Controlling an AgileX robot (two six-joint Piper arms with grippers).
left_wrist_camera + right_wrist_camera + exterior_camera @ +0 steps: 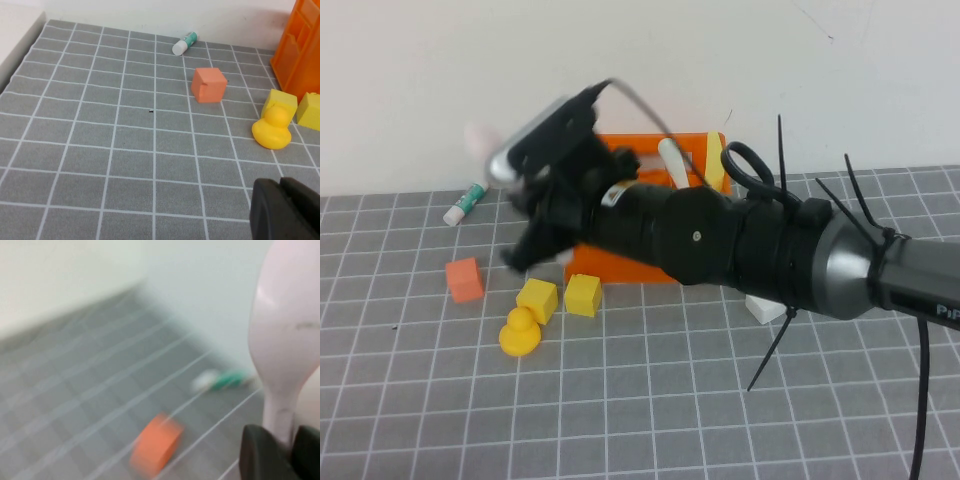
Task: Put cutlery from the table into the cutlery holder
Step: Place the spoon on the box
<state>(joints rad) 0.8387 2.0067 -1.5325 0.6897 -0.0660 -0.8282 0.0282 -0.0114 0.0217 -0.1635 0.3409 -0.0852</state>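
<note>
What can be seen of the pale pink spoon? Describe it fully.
The pale pink spoon looks like smooth, glossy plastic, with a rounded bowl narrowing to a slim handle. The right gripper is shut on the handle just below the bowl, holding it in the air, bowl pointing away from the gripper. In the high view it shows as a pink blur left of the cutlery holder.

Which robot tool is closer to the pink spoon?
The right tool. It is shut on the pink spoon, holding it by the handle above the table. The left tool is raised over the table, out of the high view, away from the spoon.
</note>
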